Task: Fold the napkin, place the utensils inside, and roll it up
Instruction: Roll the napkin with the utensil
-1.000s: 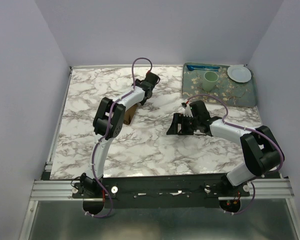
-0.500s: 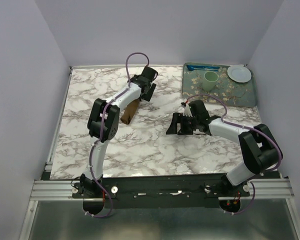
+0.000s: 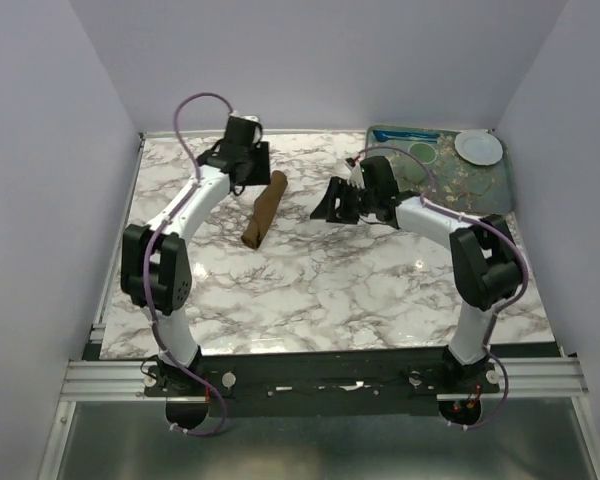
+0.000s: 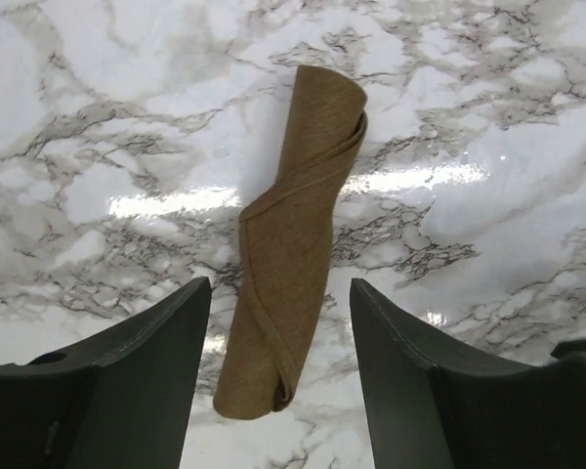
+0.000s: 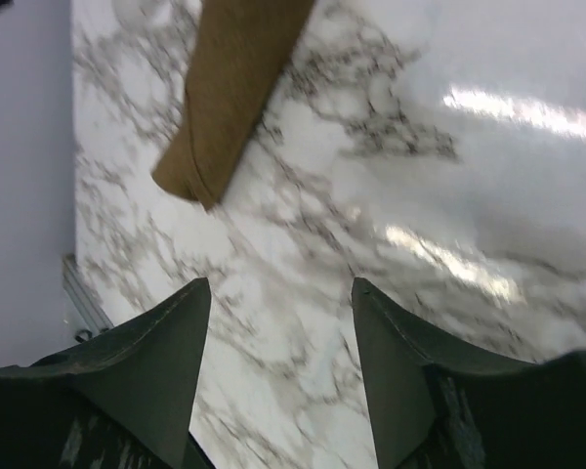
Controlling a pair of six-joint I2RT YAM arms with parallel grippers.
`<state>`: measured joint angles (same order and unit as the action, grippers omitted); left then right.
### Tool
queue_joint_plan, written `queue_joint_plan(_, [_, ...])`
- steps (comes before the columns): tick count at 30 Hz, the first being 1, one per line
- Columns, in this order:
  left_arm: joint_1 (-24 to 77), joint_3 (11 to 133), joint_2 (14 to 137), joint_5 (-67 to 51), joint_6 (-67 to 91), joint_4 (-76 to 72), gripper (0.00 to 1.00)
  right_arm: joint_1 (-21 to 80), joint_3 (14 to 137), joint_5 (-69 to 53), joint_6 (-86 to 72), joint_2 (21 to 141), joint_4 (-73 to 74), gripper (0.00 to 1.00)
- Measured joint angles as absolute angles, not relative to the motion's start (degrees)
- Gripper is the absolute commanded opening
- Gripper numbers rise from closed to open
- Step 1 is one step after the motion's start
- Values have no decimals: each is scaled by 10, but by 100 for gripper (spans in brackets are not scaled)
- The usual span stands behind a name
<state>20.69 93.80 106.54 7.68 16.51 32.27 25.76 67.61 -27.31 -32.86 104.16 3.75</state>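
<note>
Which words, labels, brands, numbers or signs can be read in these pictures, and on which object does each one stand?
There are none. The napkin, the table and the tray show no readable text in any view.

The rolled cloth napkin (image 4: 298,234) is coloured plain brown. The flat tabletop (image 3: 330,290) is patterned in white marble with grey veins.
</note>
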Motion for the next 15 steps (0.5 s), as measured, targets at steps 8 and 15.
queue_joint_plan(8, [78, 727, 979, -104, 331, 192, 29, 258, 874, -341, -416, 1210, -50, 56])
queue_joint_plan(15, [84, 663, 998, -196, 419, 115, 24, 262, 976, -372, -473, 1305, -103, 51])
